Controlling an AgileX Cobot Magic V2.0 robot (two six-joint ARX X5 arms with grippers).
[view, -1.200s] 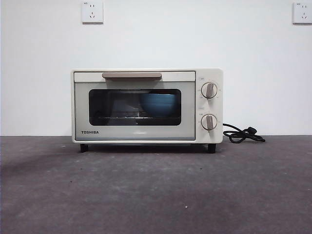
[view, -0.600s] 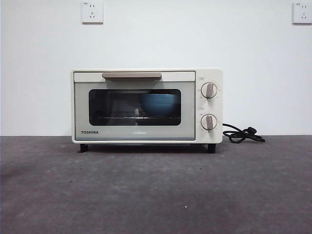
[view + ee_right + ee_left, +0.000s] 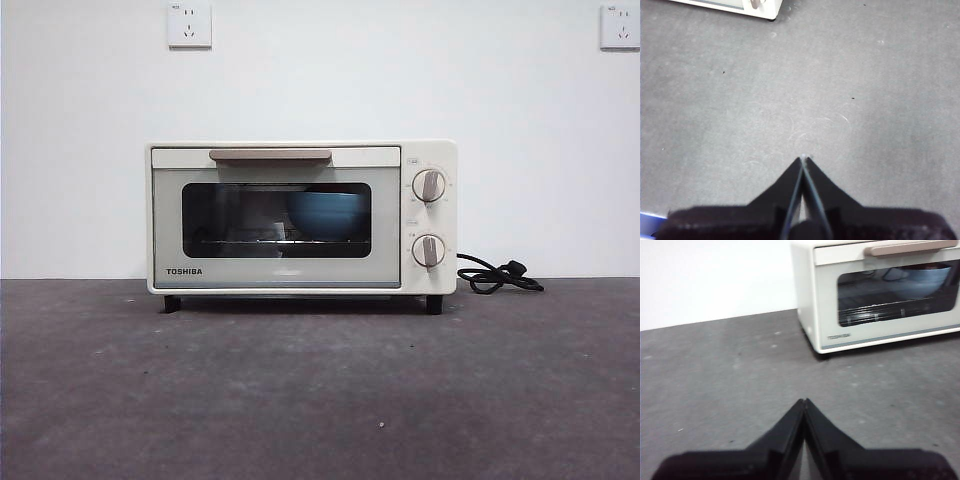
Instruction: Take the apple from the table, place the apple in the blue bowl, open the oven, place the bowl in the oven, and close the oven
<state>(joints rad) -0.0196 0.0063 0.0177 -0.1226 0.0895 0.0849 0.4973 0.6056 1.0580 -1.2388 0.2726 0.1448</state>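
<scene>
Oven (image 3: 301,217) on the counter (image 3: 320,390), door closed; blue bowl (image 3: 327,214) inside on the rack behind the glass; apple not visible; left tool (image 3: 804,402) and right tool (image 3: 803,159) both closed, empty, over bare counter; remaining risk, as judged: a door not fully latched could drop open

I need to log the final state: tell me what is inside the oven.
Through the dark glass of the shut oven, the blue bowl sits on the wire rack, toward the knob side. The bowl's wall hides its contents, so no apple can be seen.
</scene>
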